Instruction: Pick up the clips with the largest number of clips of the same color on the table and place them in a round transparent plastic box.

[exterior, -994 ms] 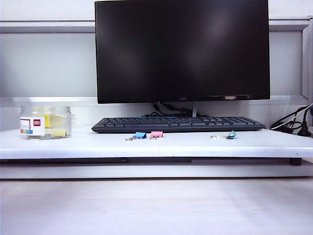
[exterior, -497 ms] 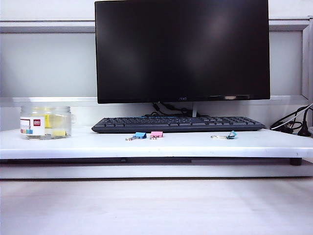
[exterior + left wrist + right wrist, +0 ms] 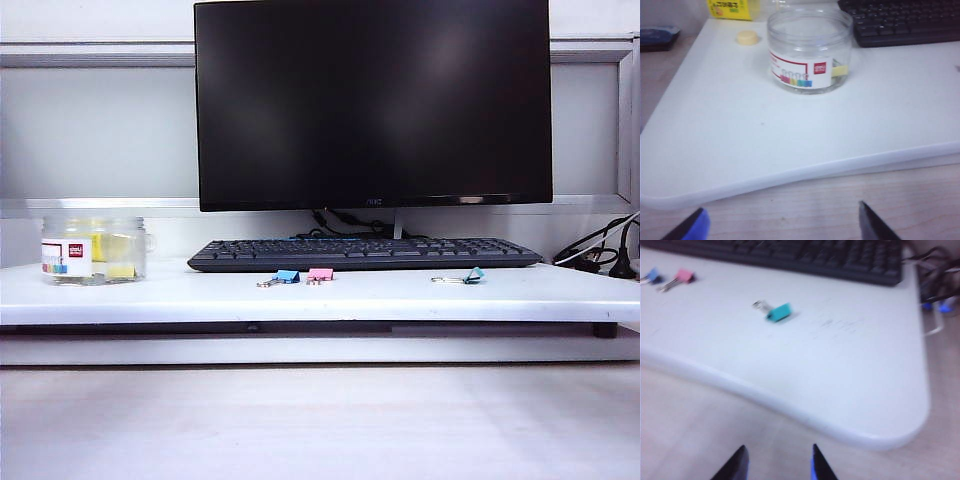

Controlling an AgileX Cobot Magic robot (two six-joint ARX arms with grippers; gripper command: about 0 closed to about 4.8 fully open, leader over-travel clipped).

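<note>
Yellow clips [image 3: 839,71] already inside the round transparent plastic box [image 3: 809,49], none loose on the surface [image 3: 200,295] beside it. Left pincer [image 3: 780,225] released and empty, off the surface's front edge, box straight ahead. Right pincer [image 3: 776,462] part-spread, empty, far from the box, facing a teal clip [image 3: 778,312].

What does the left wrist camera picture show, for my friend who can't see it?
A round clear plastic box with a red-and-white label stands on the white table, with a yellow clip showing inside. The left gripper hangs open and empty off the table's front edge; a black keyboard lies behind.
</note>
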